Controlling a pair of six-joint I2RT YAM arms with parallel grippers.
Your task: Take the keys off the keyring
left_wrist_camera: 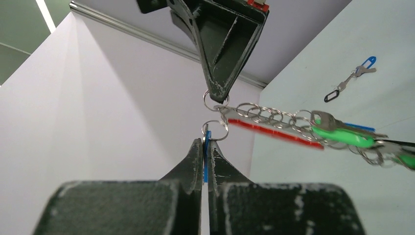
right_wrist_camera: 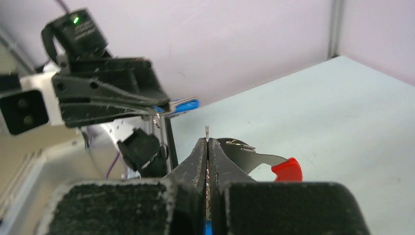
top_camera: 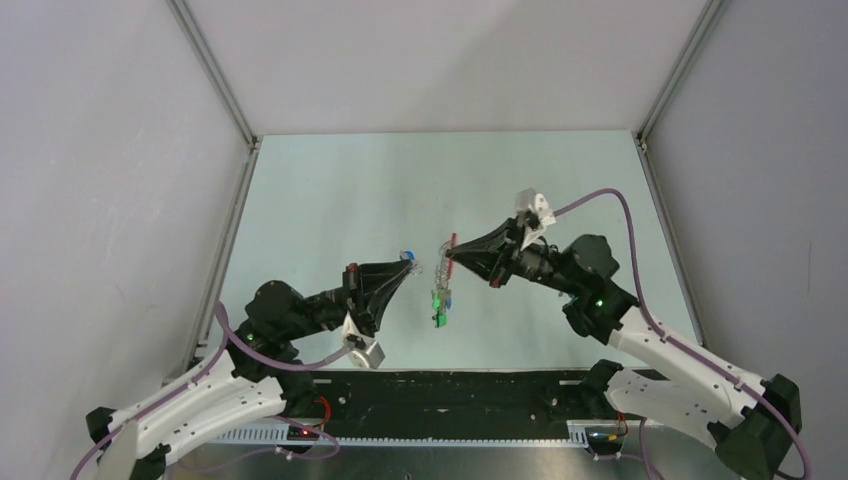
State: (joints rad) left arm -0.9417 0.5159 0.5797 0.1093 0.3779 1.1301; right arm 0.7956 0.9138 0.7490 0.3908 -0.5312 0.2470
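Left gripper [left_wrist_camera: 206, 137] hides most of the blue key [left_wrist_camera: 207, 166]; green keys [left_wrist_camera: 342, 136] run off-frame.

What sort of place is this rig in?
Likely a lab test enclosure: plain white walls on aluminium framing, a pale tabletop, left arm and right arm bolted at its near edge.

Bright, even light (soft foreground blur)
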